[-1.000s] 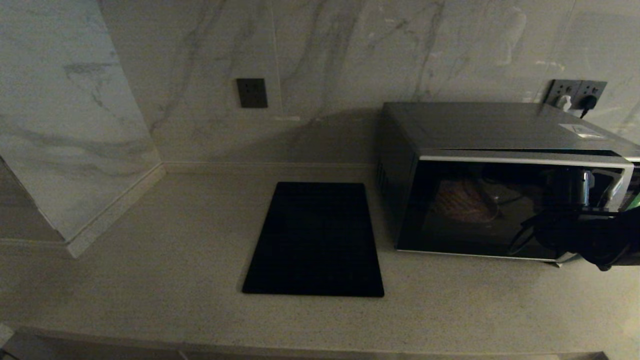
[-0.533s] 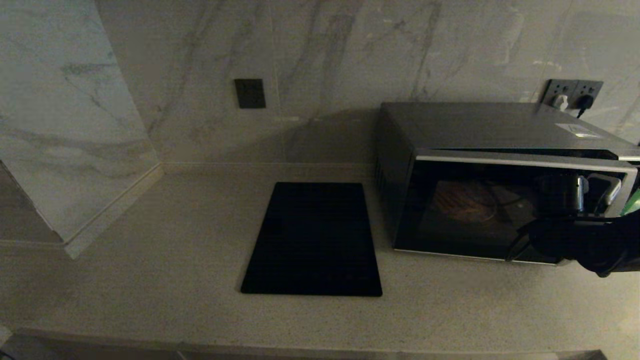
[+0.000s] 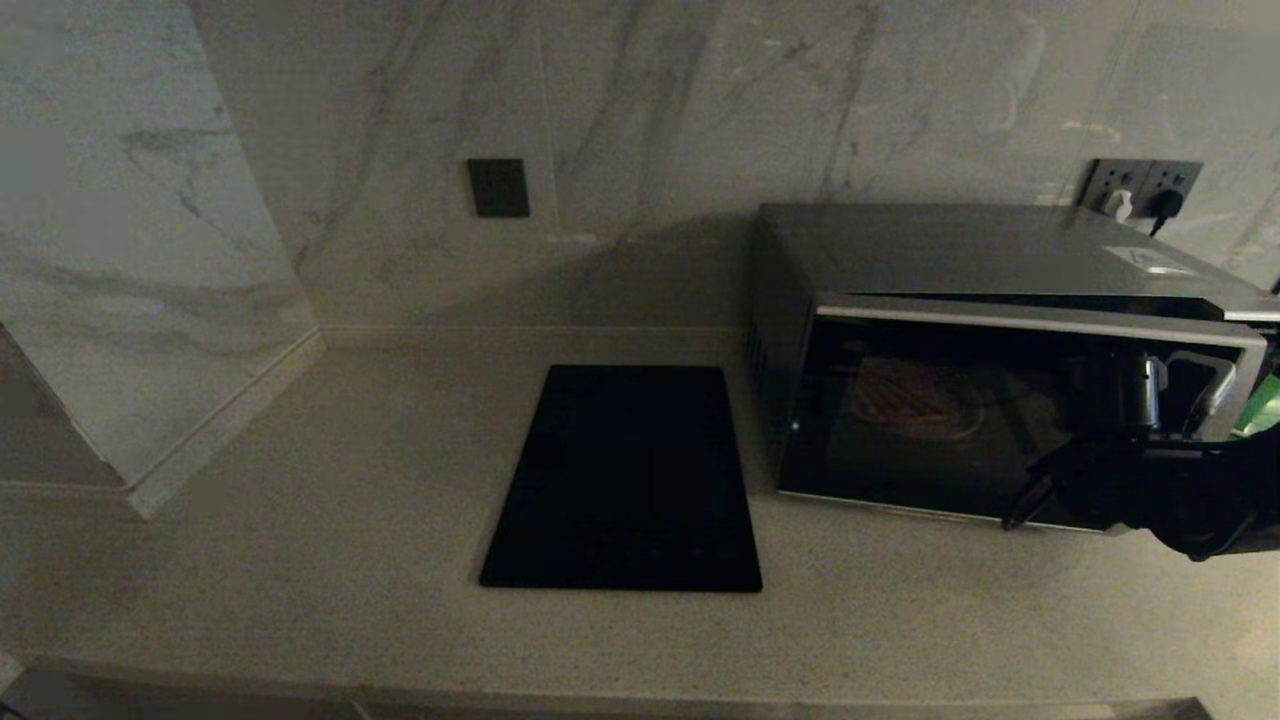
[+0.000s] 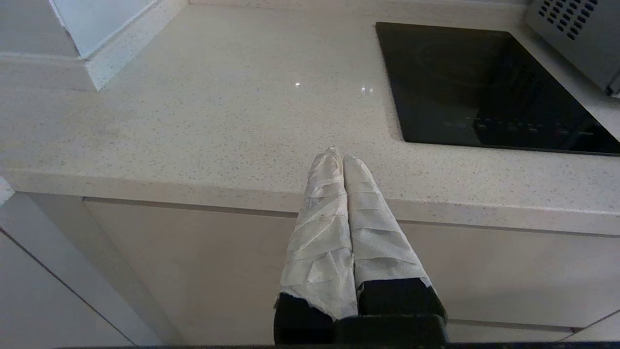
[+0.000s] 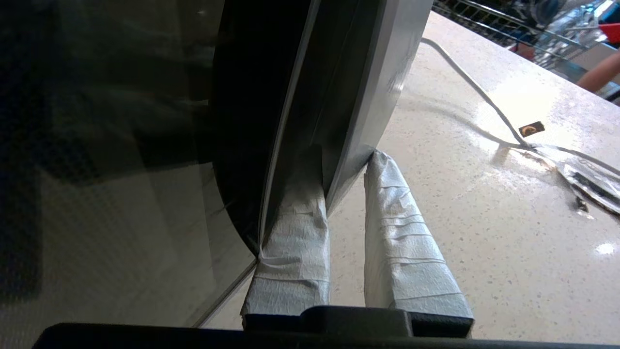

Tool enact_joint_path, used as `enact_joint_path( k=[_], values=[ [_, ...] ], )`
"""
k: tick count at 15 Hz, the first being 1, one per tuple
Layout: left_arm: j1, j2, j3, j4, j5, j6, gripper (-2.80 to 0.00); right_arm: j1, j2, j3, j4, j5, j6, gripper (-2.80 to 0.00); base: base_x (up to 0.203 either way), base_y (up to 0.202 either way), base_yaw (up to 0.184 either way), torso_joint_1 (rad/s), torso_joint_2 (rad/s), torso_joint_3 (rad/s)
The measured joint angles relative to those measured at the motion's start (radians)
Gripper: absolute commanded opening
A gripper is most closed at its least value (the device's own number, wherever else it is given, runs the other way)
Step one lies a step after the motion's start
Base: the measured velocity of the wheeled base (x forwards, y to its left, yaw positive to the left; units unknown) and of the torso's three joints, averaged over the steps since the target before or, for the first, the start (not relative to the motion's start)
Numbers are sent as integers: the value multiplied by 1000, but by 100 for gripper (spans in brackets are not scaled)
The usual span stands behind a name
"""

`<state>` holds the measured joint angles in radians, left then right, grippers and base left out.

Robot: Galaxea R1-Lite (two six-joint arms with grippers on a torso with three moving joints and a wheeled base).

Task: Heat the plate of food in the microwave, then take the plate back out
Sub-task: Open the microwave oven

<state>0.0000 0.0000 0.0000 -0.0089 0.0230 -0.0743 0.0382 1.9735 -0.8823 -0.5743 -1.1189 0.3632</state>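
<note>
1. As the door (image 3: 960,410) swings outward on the microwave (image 3: 990,350), at the right of the head view, its hinge-side edge now sits farther left in the frame than a second ago, and a dark gap has widened between the door's top trim and the oven's body
2. The right gripper (image 5: 346,174) is pinching the free edge of that door: in the right wrist view one taped finger (image 5: 295,228) lies on the inner face, the other on the outer edge, with the panel clamped between them. In the head view this gripper (image 3: 1195,400) sits at the right edge of the frame, its dark arm below it
3. The plate (image 3: 915,405) shows dimly through the black glass, left of centre of the door; it lies inside the cavity, and its image has shifted left with the turning glass
4. The left gripper (image 4: 343,160) is parked low in front of the counter (image 4: 193,121), fingers pressed together and holding nothing
5. My reading: the door is part-way open, so the food is not yet reachable. The swing needs to go on until the opening is wide enough for a reach inside; whether heating has happened cannot be told
</note>
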Motion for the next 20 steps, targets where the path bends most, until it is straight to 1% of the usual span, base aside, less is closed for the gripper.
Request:
enact_joint_path(
  k=[1, 2, 5, 9, 13, 16, 20],
  values=[
    [0, 0, 0, 0, 0, 0, -280, 2, -1, 3, -1, 0, 0, -280, 0, 0, 0, 0, 0, 0],
    [0, 0, 0, 0, 0, 0, -280, 3, -2, 5, -1, 1, 0, 0, 0, 0, 0, 0, 0, 0],
    [0, 0, 0, -1, -1, 0, -280, 12, -3, 10, -4, 12, 2, 0, 0, 0, 0, 0, 0, 0],
    [0, 0, 0, 0, 0, 0, -280, 3, -5, 16, -1, 7, 3, 0, 0, 0, 0, 0, 0, 0],
    [0, 0, 0, 0, -1, 0, -280, 18, -41, 36, -4, 4, 1, 0, 0, 0, 0, 0, 0, 0],
    [0, 0, 0, 0, 0, 0, -280, 51, -118, 84, -2, 3, -8, 0, 0, 0, 0, 0, 0, 0],
    [0, 0, 0, 0, 0, 0, -280, 109, -293, 171, 0, 21, -52, 0, 0, 0, 0, 0, 0, 0]
  ],
)
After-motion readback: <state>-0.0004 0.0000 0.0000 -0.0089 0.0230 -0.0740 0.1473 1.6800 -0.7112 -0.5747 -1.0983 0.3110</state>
